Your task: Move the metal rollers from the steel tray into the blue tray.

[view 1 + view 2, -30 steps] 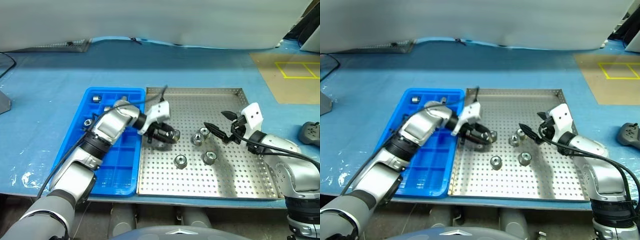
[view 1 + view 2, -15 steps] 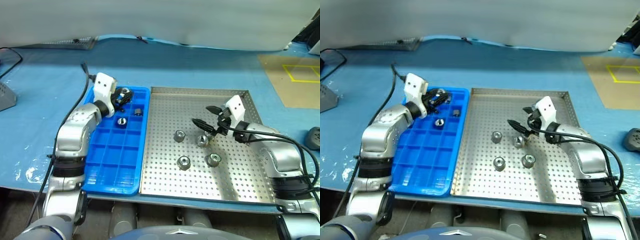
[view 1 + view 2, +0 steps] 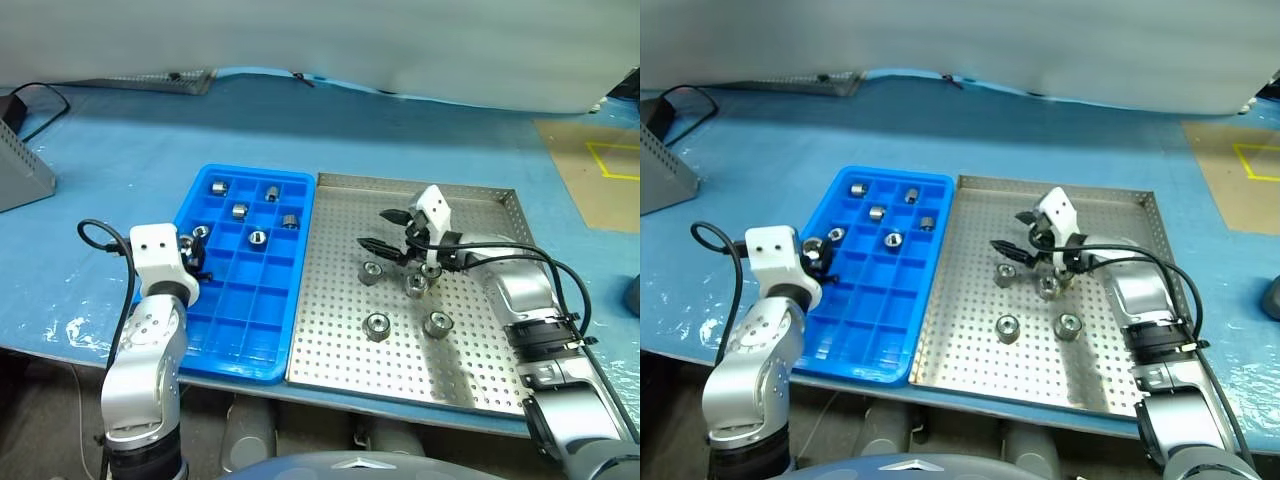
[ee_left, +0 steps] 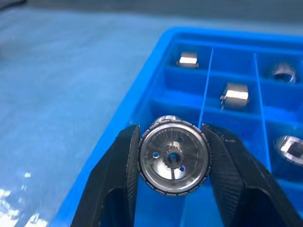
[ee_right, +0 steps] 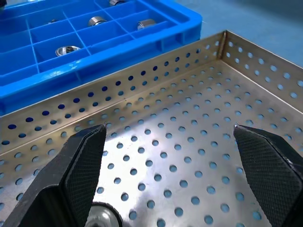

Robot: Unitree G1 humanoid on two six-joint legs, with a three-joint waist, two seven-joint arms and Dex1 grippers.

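One metal roller [image 4: 173,158] sits clamped between the two black fingers of the left gripper [image 3: 190,252], its flat face with the centre hole turned toward the wrist camera. This gripper hangs over the left rim of the blue tray [image 3: 232,335], at the outer column of compartments, and a second roller [image 3: 200,232] lies in the compartment just beyond it. Five more rollers [image 3: 240,211] rest in the far compartments of the blue tray, each in its own cell; the near half of the tray has only bare cells.

On the steel tray [image 3: 480,375] five rollers remain in a loose group near its middle. The right gripper [image 3: 393,230] hovers over the far part of this group with its fingers spread wide and nothing between them. One roller [image 3: 371,272] lies just below and in front of it; two more lie close under the right wrist. The other two [image 3: 377,325] lie nearer to the front rim, well apart from the gripper.

The two trays stand side by side, their long edges touching. The right half of the steel tray lies partly under the right arm. All around is blue table cover [image 3: 120,150], with a grey box [image 3: 20,170] at the far left.
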